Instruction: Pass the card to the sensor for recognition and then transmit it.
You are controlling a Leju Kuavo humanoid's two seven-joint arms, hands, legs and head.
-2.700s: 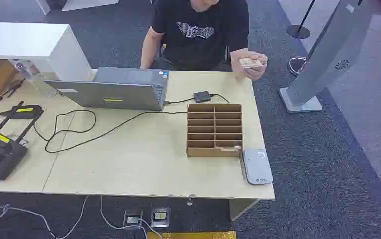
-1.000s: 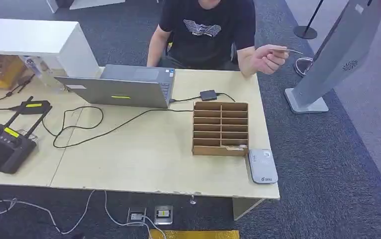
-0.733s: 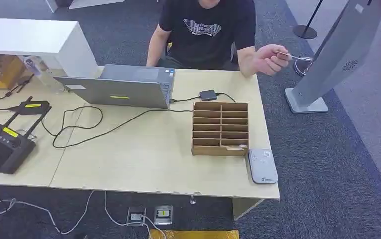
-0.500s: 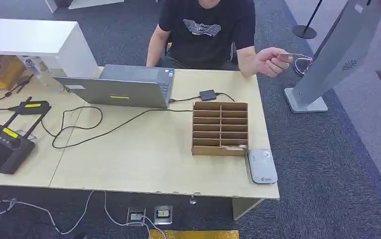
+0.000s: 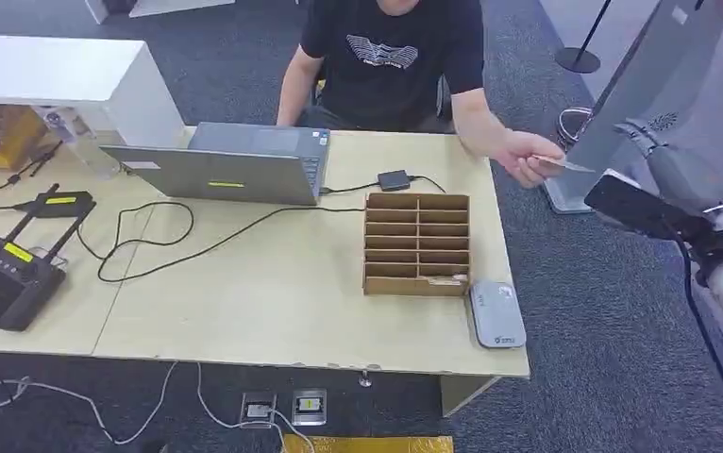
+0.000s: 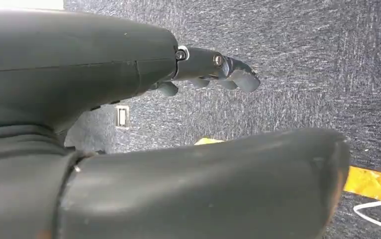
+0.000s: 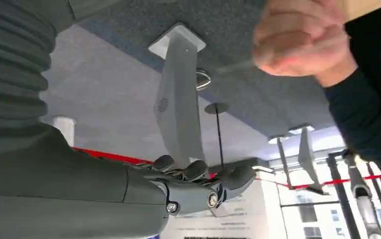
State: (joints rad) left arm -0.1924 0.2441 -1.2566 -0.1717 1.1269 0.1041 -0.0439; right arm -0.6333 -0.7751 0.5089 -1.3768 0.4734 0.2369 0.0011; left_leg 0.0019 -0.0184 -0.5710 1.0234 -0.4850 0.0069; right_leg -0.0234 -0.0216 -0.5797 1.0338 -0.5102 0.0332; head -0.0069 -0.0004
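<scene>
A person seated behind the table holds out a thin card (image 5: 565, 166) in one hand (image 5: 528, 156), past the table's far right corner. My right hand (image 5: 664, 160) is raised just right of the card, a short gap away, fingers apart and holding nothing. In the right wrist view my fingers (image 7: 198, 174) are spread beneath the person's hand (image 7: 303, 40) and the card (image 7: 233, 65). The grey flat sensor (image 5: 496, 314) lies on the table's near right corner. My left hand (image 6: 213, 69) hangs over the carpet, holding nothing.
A cardboard slot organizer (image 5: 412, 243) stands beside the sensor, with one card in its nearest row. A laptop (image 5: 221, 170), cables and a black controller (image 5: 4, 278) cover the table's left. A grey kiosk stand (image 5: 622, 104) rises on the carpet behind my right hand.
My right arm has risen into the head view from the right, up to the card. The person's hand lowered and stretched the card further toward it.
</scene>
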